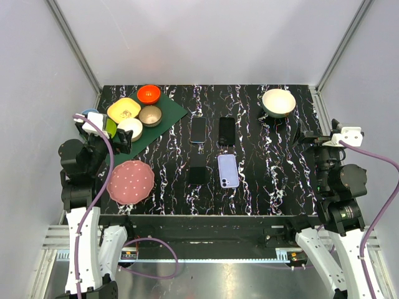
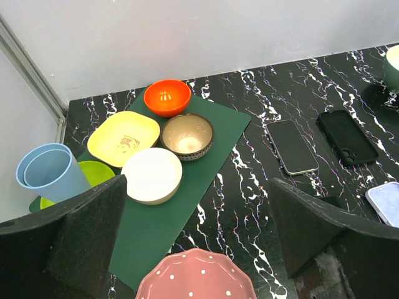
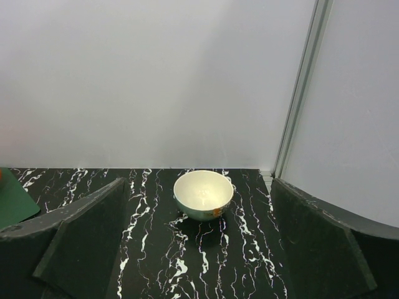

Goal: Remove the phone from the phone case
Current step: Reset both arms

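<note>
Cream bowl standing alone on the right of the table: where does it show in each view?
Top external: the cream bowl sits in the upper right.
Left wrist: cut off at the upper right edge.
Right wrist: centre of the picture.
Shared landmark: the green mat, left of the bowl in all three.

Black marble-patterned worktop [image 1: 287, 187], veined all over in white and glossy enough to carry faint reflections. Closed in on three sides by plain white panels: back wall [image 1: 206, 37], left wall [image 1: 28, 93], right wall [image 1: 377, 75]. Joined at the far corners by slim aluminium uprights, left post [image 1: 73, 47] and right post [image 1: 345, 47], both leaning outward in the top view. Edged at the near side by a notched metal rail [image 1: 206, 252], with a brushed steel sheet [image 1: 237, 283] below it. Lit softly, brightest in a pale wash on the back wall.
</note>
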Available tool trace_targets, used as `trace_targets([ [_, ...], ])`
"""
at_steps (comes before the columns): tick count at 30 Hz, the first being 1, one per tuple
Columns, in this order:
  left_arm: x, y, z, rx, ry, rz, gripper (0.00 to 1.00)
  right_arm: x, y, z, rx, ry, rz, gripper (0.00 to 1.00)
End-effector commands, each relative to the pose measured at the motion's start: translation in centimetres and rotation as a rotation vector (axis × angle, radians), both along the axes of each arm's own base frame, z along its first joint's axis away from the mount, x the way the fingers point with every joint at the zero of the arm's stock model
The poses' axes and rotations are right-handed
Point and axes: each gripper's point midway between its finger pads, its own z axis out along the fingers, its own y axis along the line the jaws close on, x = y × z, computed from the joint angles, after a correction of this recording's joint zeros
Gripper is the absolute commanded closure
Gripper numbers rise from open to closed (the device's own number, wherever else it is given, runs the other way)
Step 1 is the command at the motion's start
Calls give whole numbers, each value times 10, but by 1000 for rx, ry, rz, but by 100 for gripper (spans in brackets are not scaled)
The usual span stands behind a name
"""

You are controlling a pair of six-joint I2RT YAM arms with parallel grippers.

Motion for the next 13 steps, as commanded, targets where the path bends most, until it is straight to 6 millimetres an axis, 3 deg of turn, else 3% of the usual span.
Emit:
trace_targets([
  [1,2,-1,13,-4,-60,-12,1,-1,-1,10,16,-41,-1,0],
  [13,2,-2,12,-9,-57,-18,1,0,-2,11,30,-44,-8,0],
])
